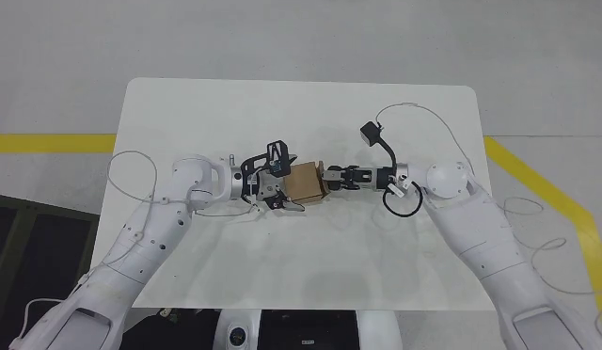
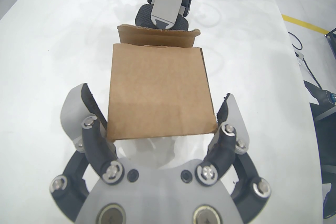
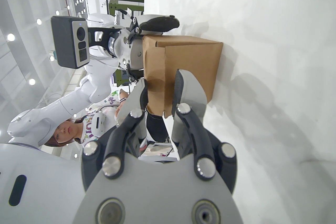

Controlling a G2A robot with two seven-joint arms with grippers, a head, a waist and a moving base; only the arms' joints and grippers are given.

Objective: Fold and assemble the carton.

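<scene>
Brown carton (image 2: pixel 160 93) between left hand (image 2: pixel 157 97) and right hand (image 3: pixel 162 80)

a white table (image 1: pixel 188 105) stands on grey floor (image 1: pixel 282 21) (yellow lines (image 1: pixel 56 143) cross it).

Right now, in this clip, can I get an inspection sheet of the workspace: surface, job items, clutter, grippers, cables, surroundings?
Surface: white table, faint scuff marks.
Job's things: brown carton held up above mid-table, with the flap at one end sticking out, not folded in.
Clutter: nothing seen.
Grippers: left gripper open around the carton's sides; right gripper at the flap end.
Cables: white cable trails across the table near the right arm.
Surroundings: grey floor with yellow lines.
</scene>
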